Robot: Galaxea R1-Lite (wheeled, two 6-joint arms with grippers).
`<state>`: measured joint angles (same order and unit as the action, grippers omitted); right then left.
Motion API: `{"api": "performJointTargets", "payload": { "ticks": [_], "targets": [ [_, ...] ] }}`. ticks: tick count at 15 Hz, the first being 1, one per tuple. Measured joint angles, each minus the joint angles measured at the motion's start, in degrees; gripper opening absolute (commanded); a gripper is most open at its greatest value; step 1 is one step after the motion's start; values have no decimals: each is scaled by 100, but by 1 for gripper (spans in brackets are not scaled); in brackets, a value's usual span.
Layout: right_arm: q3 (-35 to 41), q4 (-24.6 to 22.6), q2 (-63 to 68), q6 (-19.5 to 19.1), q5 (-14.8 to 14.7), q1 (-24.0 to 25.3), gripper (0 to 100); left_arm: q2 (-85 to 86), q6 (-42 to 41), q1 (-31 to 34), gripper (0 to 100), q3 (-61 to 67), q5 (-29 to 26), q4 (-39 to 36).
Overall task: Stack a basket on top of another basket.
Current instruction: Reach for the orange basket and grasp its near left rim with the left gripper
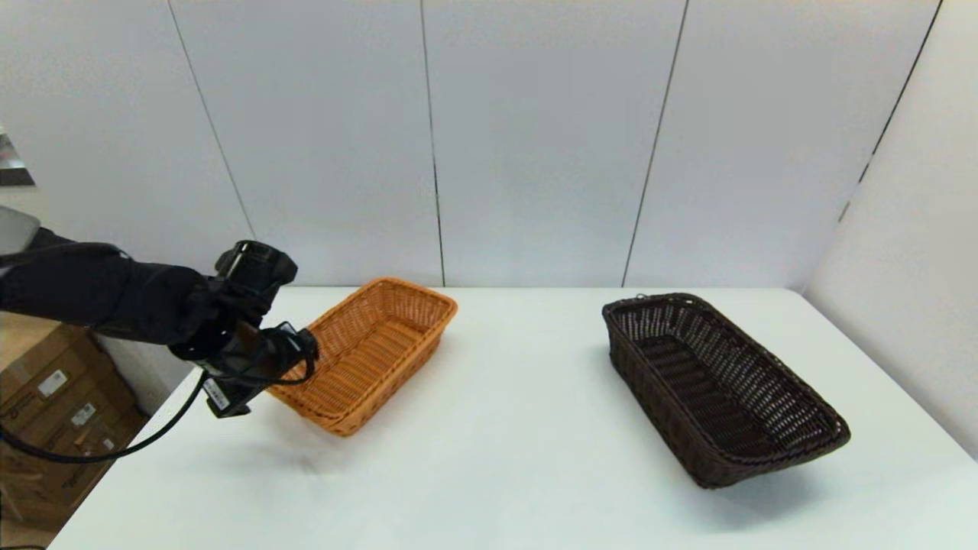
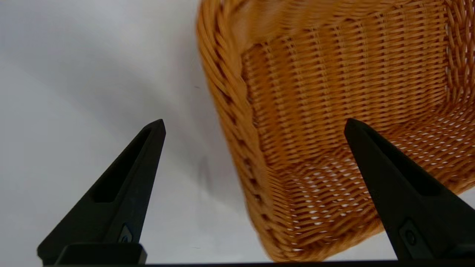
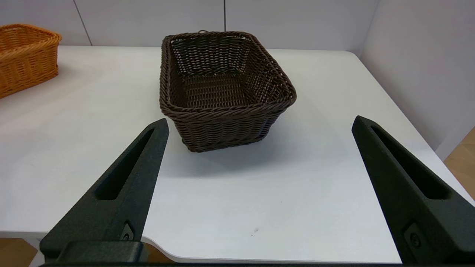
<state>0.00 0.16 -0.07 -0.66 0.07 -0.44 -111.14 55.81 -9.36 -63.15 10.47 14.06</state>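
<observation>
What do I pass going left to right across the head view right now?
Left gripper, open, at the near-left end of the orange-tan basket → orange-tan basket → bare stretch of white table → dark brown basket. The right gripper is outside this view.

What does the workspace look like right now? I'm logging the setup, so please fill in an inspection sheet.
Surface: white table, both baskets standing on it, apart.
Job's things: dark basket on the right, orange basket on the left, both empty, not stacked.
Clutter: nothing seen.
Grippers: left gripper open, astride the orange basket's near corner; right gripper open, back from the table edge, facing the dark basket.
Cables: black cable hanging from the left arm.
Surroundings: grey wall panels; cardboard boxes at the left.
</observation>
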Motion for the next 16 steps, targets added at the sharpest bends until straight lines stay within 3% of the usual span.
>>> {"api": "performJointTargets", "payload": {
  "ticks": [3, 12, 13, 16],
  "targets": [
    [0, -2, 0, -11, 6, 0, 100, -269, 386, -37, 100, -250, -577, 532],
    [0, -6, 0, -52, 26, 0, 100, -864, 500, 99, 100, -293, -667, 536],
    [0, -6, 0, -52, 23, 0, 100, -914, 500, 162, 0, -297, -758, 540],
    [0, -6, 0, -55, 26, 2, 100, -1006, 461, 254, 0, -289, -900, 571]
  ]
}}
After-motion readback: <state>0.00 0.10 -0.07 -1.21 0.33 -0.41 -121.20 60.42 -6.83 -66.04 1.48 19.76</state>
